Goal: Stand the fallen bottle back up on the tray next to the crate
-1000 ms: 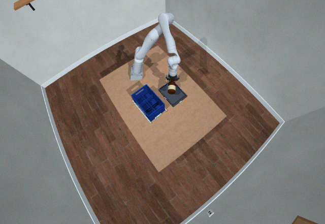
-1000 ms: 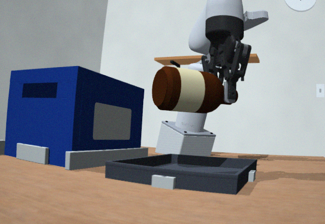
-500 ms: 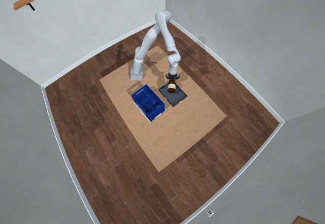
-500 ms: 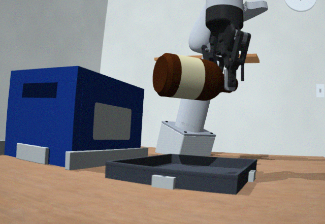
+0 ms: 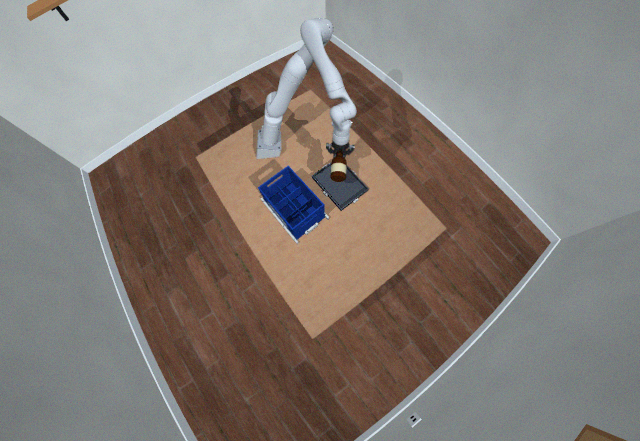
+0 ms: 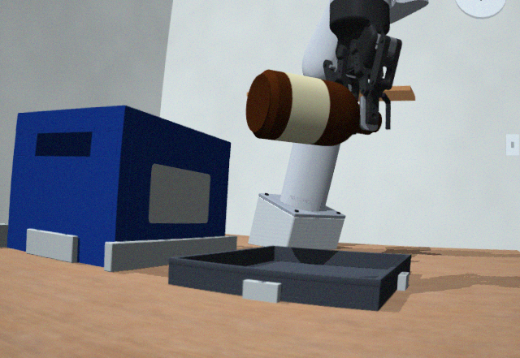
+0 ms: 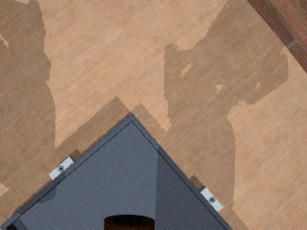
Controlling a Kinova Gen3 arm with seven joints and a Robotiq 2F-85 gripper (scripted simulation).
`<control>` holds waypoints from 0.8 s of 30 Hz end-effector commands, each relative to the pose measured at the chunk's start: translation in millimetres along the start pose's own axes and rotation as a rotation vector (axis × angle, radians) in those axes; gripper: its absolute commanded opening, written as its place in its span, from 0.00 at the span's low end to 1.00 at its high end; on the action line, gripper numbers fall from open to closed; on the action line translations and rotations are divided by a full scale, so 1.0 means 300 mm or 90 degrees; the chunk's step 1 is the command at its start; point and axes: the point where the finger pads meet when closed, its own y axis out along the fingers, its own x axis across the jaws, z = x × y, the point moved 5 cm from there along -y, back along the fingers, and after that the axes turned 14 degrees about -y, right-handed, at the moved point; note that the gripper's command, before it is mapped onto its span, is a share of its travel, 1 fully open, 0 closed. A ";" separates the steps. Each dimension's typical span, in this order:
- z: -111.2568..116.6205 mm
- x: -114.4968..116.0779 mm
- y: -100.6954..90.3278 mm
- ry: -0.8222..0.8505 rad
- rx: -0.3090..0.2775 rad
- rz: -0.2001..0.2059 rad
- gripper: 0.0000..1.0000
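Note:
A brown bottle point(image 5: 338, 169) point(image 6: 308, 109) with a cream label hangs nearly level in the air, high above the dark grey tray point(image 5: 341, 209) point(image 6: 273, 275) point(image 7: 131, 118). Its base points away from the fingers, slightly toward the crate side in the exterior view. My gripper point(image 6: 370, 121) points down and is shut on the bottle's neck. In the wrist view only a dark brown part of the bottle point(image 7: 129, 223) shows at the bottom edge; the fingertips are out of that view. Nothing shows on the visible part of the tray floor.
The blue crate point(image 5: 311, 223) point(image 6: 62, 195) with compartments stands beside the tray, taller than it. Light grey blocks point(image 6: 261, 290) point(image 7: 61, 168) sit against the tray's outer walls, and light grey strips point(image 6: 167, 251) line the crate's base. The arm's base stands behind them.

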 end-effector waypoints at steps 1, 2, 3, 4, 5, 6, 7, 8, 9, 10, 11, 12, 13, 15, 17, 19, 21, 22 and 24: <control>0.002 0.008 -0.015 -0.003 0.000 -0.006 0.00; 0.002 0.008 -0.015 -0.003 0.000 -0.006 0.00; 0.002 0.008 -0.015 -0.003 0.000 -0.006 0.00; 0.002 0.008 -0.017 -0.003 0.000 -0.006 0.00; 0.002 0.008 -0.020 -0.003 0.000 -0.006 0.00; 0.002 0.008 -0.023 -0.003 0.000 -0.006 0.00; 0.002 0.008 -0.026 -0.003 0.000 -0.006 0.00; 0.002 0.008 -0.028 -0.003 0.000 -0.006 0.00; 0.002 0.008 -0.030 -0.003 0.000 -0.006 0.00; 0.002 0.008 -0.033 -0.003 0.000 -0.006 0.00; 0.002 0.008 -0.035 -0.003 0.000 -0.006 0.00; 0.002 0.008 -0.037 -0.003 0.000 -0.006 0.00; 0.002 0.008 -0.038 -0.003 0.000 -0.006 0.00; 0.002 0.008 -0.042 -0.003 0.000 -0.006 0.00; 0.002 0.008 -0.045 -0.003 0.000 -0.006 0.00; 0.002 0.008 -0.046 -0.003 0.000 -0.006 0.00; 0.002 0.008 -0.047 -0.003 0.000 -0.006 0.00; 0.002 0.008 -0.048 -0.003 0.000 -0.006 0.00; 0.002 0.008 -0.050 -0.003 0.000 -0.006 0.00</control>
